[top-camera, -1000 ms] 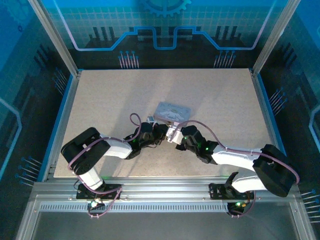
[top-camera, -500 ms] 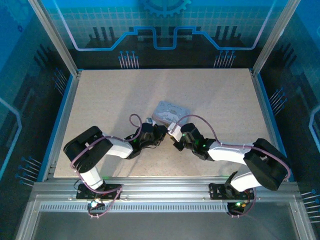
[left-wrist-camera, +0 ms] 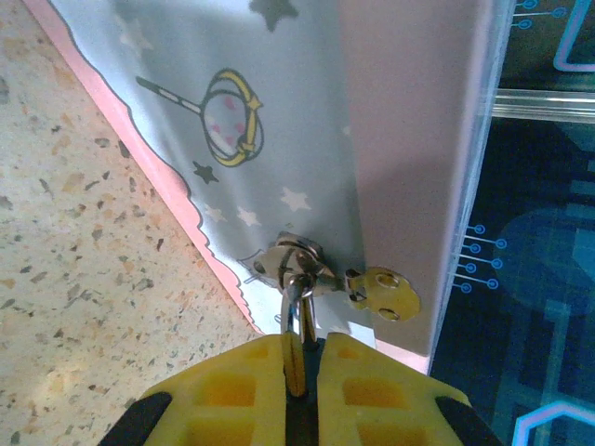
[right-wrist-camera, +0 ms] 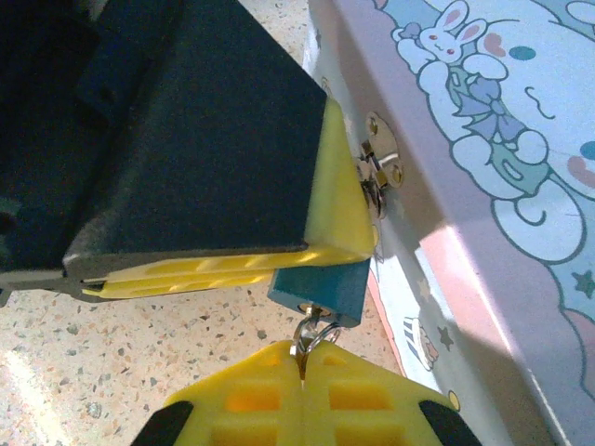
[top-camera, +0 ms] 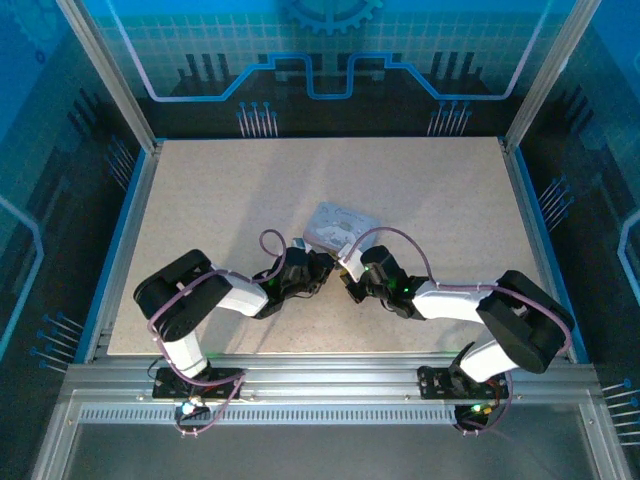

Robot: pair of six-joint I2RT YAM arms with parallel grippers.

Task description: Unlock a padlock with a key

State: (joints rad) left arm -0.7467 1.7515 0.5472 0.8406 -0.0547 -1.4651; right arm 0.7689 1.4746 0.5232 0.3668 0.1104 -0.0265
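While the left gripper (left-wrist-camera: 302,351) pinches the padlock (right-wrist-camera: 321,288) at the tin's (right-wrist-camera: 483,139) hasp (left-wrist-camera: 293,262) near the table's (top-camera: 200,200) middle, the right gripper (right-wrist-camera: 302,376) clamps the key (right-wrist-camera: 304,336). The key's long axis runs straight from the fingertips into the padlock's underside, so turning it likely falls to the right wrist.

White arms (top-camera: 228,292), black joints, looping mauve cables (top-camera: 268,240) (small green lights (top-camera: 405,293) glow); ribbed yellow pincer fingers (left-wrist-camera: 223,390).
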